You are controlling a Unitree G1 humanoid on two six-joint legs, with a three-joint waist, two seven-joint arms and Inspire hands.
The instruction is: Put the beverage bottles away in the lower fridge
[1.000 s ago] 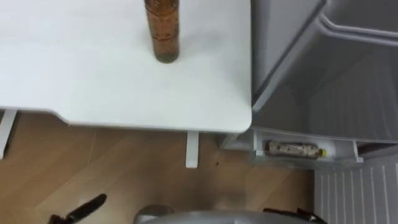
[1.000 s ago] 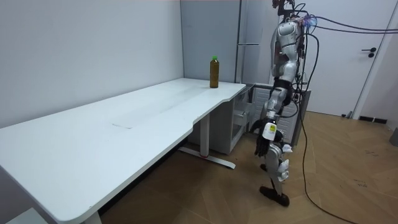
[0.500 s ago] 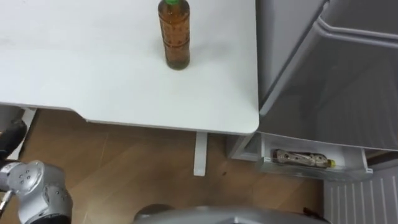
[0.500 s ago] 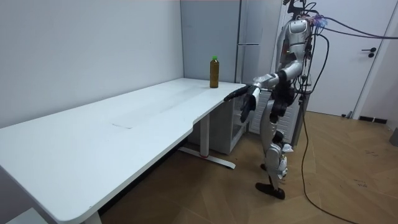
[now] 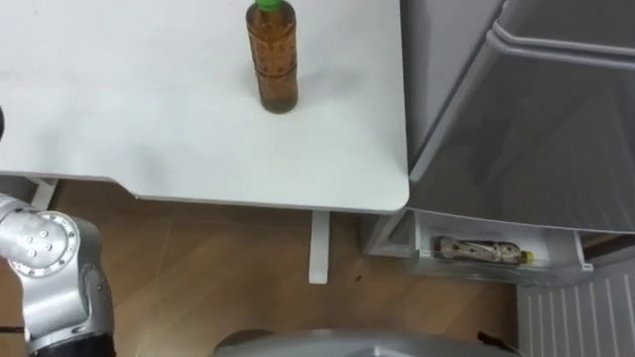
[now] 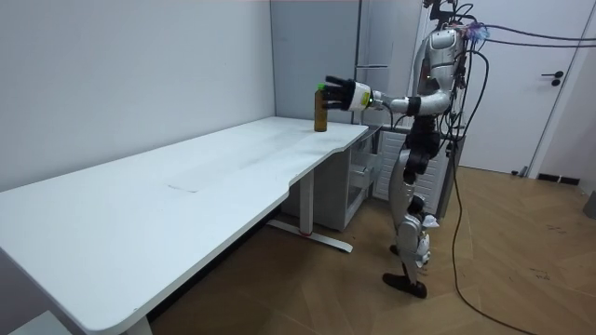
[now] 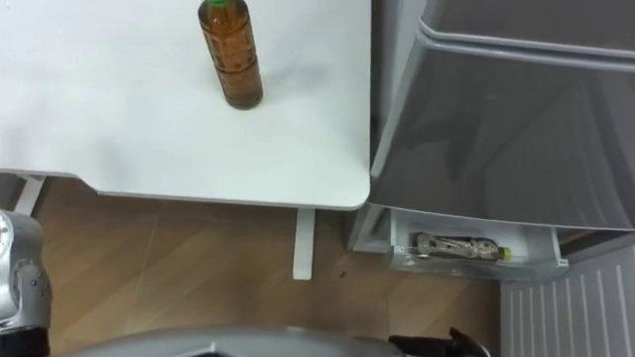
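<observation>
On the white table (image 5: 119,99) stands a green-capped bottle (image 5: 273,59), print unreadable; the left hand (image 6: 341,94) hovers splayed above.

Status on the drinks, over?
Left hand open, raised over table, clear of upright bottle. Right hand low, idle. Second bottle lies low in fridge. Nothing between hand and bottle.

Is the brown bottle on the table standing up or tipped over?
Standing up: the bottle rests on its base, green cap on top.
</observation>
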